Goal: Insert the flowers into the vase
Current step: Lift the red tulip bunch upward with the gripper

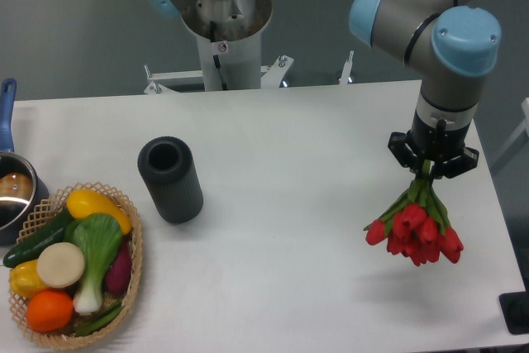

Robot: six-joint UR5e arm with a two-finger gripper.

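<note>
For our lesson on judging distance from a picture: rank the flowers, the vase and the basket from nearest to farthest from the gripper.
1. Flowers: hanging in the gripper, at the right.
2. Vase: standing left of centre.
3. Basket: at the front left corner.

flowers [420, 229]: red tulips, buds hanging down; vase [170, 178]: black, upright
</note>
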